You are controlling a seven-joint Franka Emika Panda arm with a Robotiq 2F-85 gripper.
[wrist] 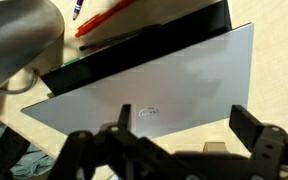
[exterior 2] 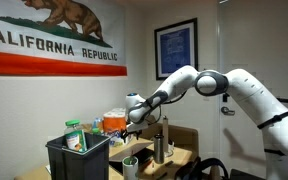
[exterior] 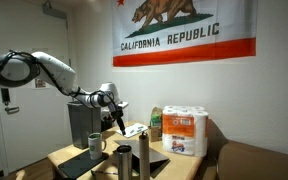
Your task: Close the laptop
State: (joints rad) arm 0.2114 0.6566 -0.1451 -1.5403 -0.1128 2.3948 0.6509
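Pincer (wrist: 179,118): spread wide in the wrist view, with one finger (wrist: 246,128) on either side of the frame and nothing between them. It hung above the laptop (wrist: 199,80) without visible contact. In both exterior views the pincer (exterior: 116,122) (exterior 2: 134,118) pointed down at the counter (exterior: 62,154).

Laptop: it lay on the counter (wrist: 14,115) directly beneath the pincer. The plain outer face of the lid (wrist: 94,105) was turned up toward the wrist camera and looked pale grey in that light. A small round logo (wrist: 149,110) sat near the centre of the lid. The long axis ran diagonally in the wrist view, from lower left to upper right. A dark band ran along the lid's far long edge. How far the lid was raised could not be determined from this view. The laptop could be seen on the counter in both exterior views.

Surroundings: a mug (exterior: 94,143) stood near the pincer. A paper-towel pack (exterior: 184,130) stood farther along the counter. A flag (exterior: 184,30) (exterior 2: 44,35) hung on the wall behind.
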